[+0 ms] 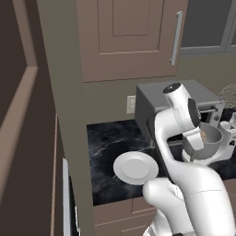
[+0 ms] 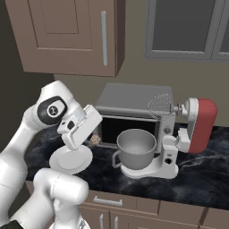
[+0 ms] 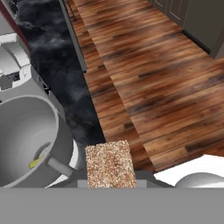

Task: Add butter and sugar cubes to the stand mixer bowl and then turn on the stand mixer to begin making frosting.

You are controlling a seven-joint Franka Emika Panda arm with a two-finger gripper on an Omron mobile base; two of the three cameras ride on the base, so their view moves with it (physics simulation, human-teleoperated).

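Butter (image 3: 36,162) lying in stand mixer bowl (image 3: 24,131); gripper (image 2: 95,139) gripping tan sugar cube (image 3: 109,164), hovering tilted beside bowl rim.

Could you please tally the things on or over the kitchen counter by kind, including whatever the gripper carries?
Flat white plates: 1
Deep grey metal mixer bowls: 1
Red-headed white stand mixers: 1
Grey box-shaped microwaves: 1
Thin yellow butter sticks, in the bowl: 1
Speckled tan-brown sugar cubes, held in the gripper: 1
Total: 6

A white plate (image 1: 135,168) sits on the dark marbled worktop (image 1: 106,143), with a grey microwave (image 2: 134,107) behind and brown wall cabinets (image 1: 126,37) overhead.
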